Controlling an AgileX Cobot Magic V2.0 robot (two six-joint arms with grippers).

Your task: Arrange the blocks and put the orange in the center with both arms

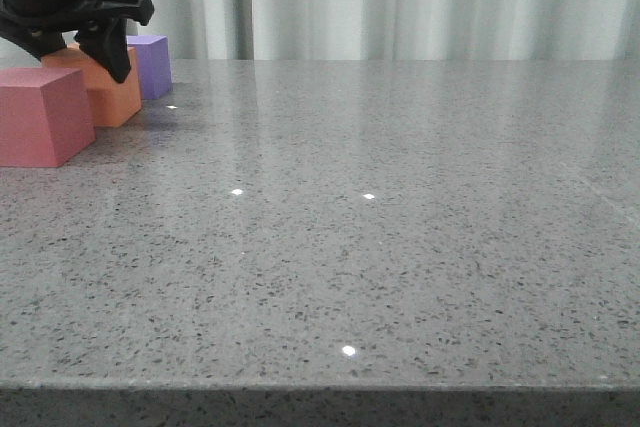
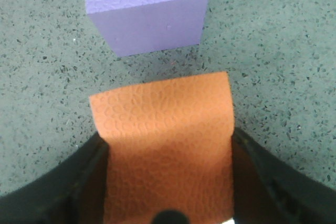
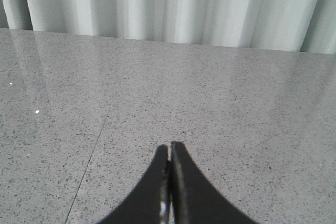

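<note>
At the table's (image 1: 380,247) ten o'clock corner we see three cubes in a line running back from the near left. The pink-red cube (image 1: 42,115) sits nearest us, the orange cube (image 1: 112,92) just behind it toward one o'clock, and the purple cube (image 1: 150,65) farthest back. The black left gripper (image 1: 75,42) hangs over the orange cube, one finger down across its front face. Pale curtains (image 1: 400,2) close off the twelve o'clock edge of the speckled grey stone.
</note>
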